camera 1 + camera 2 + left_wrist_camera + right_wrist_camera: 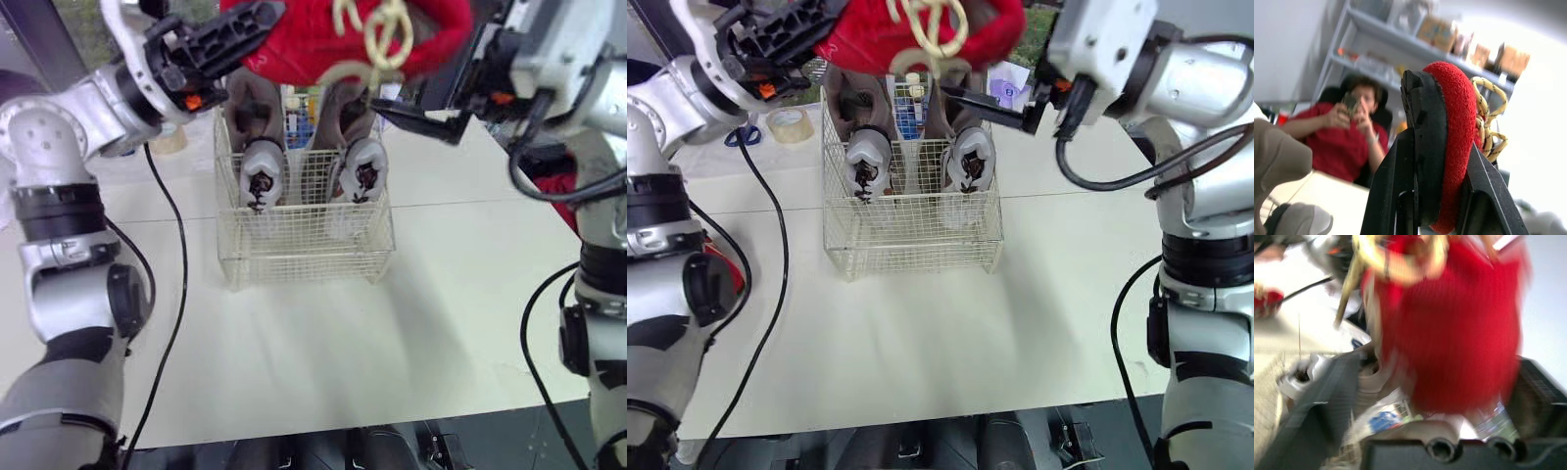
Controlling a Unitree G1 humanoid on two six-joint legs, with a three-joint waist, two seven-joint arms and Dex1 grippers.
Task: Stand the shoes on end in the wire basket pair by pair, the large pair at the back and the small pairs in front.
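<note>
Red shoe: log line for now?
red shoe: in left tool, above wire basket | grey pair: on end inside | right tool: beside shoe

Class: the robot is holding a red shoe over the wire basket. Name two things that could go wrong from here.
1. The red shoe's loose yellow laces dangle above the wire basket and may snag on its wires as the shoe goes down.
2. The descending shoe could knock the grey shoes already standing on end inside.

Left tool (1442, 147) clamped, right tool (1437, 364) raised
</note>
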